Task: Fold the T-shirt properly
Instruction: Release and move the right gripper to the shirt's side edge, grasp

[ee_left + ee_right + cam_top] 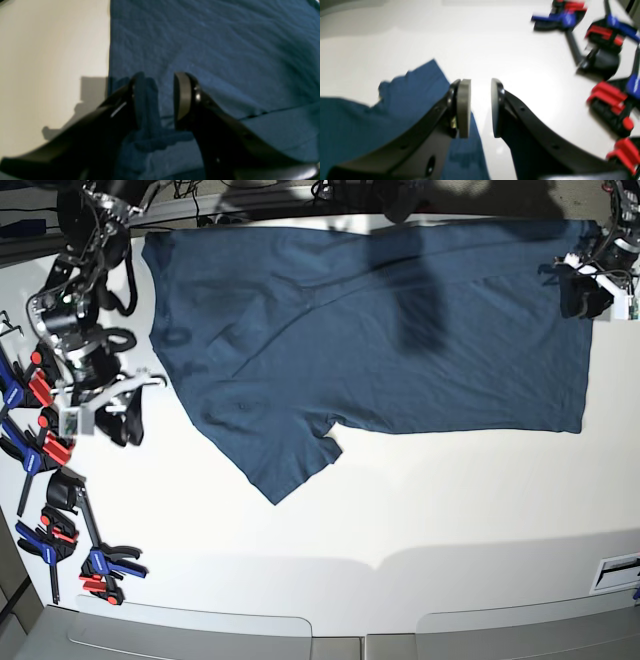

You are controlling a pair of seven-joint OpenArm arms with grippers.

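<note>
T-shirt (400, 330): soft matt navy cloth, finely wrinkled, stitched seam lines showing
table (420, 510): smooth white top, faint sheen, bright glare patch in the right wrist view
left gripper (157, 100): glossy black plastic fingers, small shiny metal screws, matt grey pads that look rubbery
right gripper (481, 107): black plastic, semi-gloss, with screw holes; flat matt grey pads
clamps (45, 450): red and blue plastic parts, black handles, fairly glossy
</note>
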